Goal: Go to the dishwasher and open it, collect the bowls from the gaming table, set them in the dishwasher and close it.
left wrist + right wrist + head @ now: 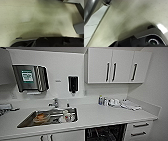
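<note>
The dishwasher sits under the white counter, right of the sink. Its front stands open, and I look into a dark interior with wire racks. Both wrist views look down on a pale speckled floor, with dark parts of the robot along one edge.
The steel sink holds a brownish dish and a white cup, with a tap behind. Small bottles and a cloth lie at the counter's back right. Drawers are right of the dishwasher. White wall cabinets hang above.
</note>
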`<state>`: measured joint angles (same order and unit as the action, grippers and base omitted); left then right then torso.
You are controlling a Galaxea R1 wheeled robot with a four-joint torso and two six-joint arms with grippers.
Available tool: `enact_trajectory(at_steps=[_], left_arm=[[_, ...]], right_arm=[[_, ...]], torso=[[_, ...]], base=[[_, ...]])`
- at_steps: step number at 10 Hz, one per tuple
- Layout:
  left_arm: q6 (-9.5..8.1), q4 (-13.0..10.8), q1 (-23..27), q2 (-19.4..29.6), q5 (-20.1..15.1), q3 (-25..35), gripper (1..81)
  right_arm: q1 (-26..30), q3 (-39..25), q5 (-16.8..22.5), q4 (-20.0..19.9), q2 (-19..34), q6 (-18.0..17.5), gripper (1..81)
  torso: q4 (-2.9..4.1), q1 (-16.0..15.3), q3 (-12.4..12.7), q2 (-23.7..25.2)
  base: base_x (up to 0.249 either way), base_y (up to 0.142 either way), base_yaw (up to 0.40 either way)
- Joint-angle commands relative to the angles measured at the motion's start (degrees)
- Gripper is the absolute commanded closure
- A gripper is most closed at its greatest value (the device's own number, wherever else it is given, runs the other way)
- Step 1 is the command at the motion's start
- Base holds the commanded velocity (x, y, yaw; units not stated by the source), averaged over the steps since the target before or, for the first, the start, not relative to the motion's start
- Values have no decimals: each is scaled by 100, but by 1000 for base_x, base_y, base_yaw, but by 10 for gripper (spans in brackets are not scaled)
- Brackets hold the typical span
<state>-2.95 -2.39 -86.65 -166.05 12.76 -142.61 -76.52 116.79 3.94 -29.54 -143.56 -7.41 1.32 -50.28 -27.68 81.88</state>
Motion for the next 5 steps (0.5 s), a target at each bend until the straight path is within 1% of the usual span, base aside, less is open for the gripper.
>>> enact_trajectory(at_steps=[1, 2, 3, 5], left_arm=[[31, -77, 389, 36, -195, 40, 10], [31, -86, 381, 36, -196, 40, 10], [31, -86, 390, 36, -204, 40, 10], [31, -95, 381, 45, -213, 22, 10]], right_arm=[[580, 44, 274, 70, 123, 29, 10], [546, 141, 274, 158, 61, 47, 10], [502, 238, 274, 335, -27, 56, 10], [387, 527, 274, 957, -290, 56, 10]], torso=[[0, 0, 0, 0], [0, 6, 2, 2], [0, 4, 0, 0], [0, 2, 0, 0]], base=[[0, 0, 0], [0, 0, 0], [0, 0, 0], [0, 0, 0]])
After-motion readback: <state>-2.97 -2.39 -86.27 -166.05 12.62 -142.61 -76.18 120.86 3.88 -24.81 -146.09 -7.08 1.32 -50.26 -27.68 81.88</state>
